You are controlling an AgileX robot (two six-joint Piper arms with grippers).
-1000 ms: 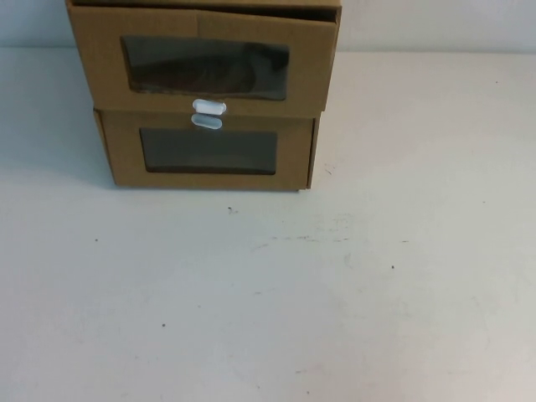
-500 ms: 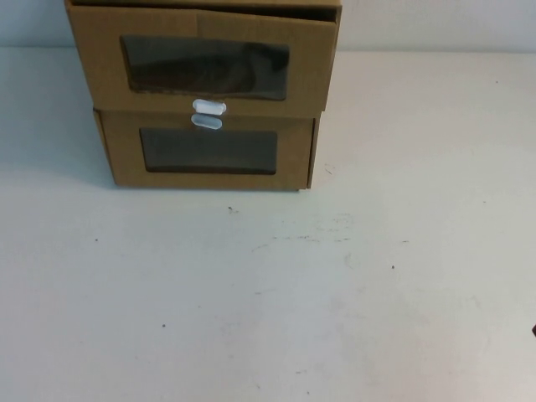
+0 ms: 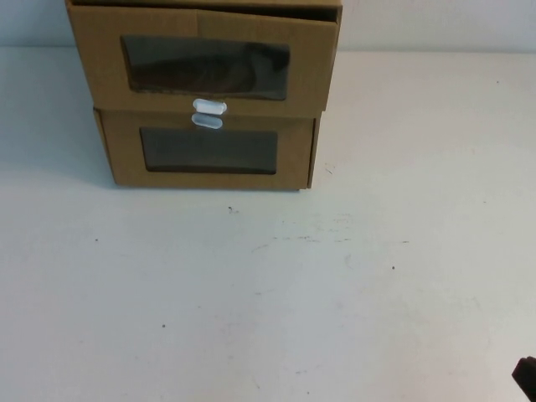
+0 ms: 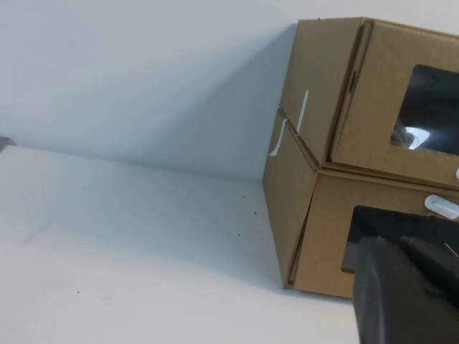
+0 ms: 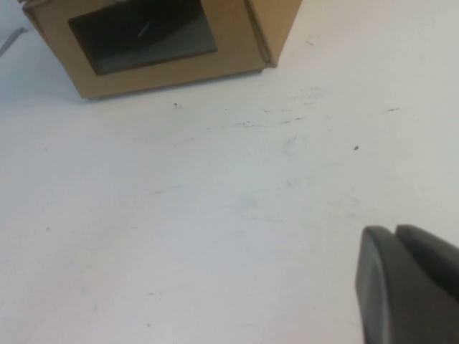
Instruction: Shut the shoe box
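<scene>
The shoe box [image 3: 310, 67] is the upper of two stacked cardboard boxes at the table's far left-centre. Its clear window has a wavy lower edge, and a white tab [image 3: 209, 106] sits at the front's bottom edge. Its drawer front stands out a little from the shell. It also shows in the left wrist view [image 4: 380, 100]. My left gripper [image 4: 396, 244] is shut and empty, well away from the boxes, and is out of the high view. My right gripper [image 3: 526, 378] is shut and empty, low at the near right corner, far from the boxes; it also shows in the right wrist view [image 5: 394, 231].
The lower cardboard box [image 3: 293, 155] has a neat rectangular window and a white tab [image 3: 207, 121] at its top edge. It rests on the white table [image 3: 276, 293] and shows in both wrist views [image 4: 330, 236] [image 5: 237, 43]. A pale wall stands behind.
My right gripper has come into the high view at the near right corner. The boxes have not moved.
</scene>
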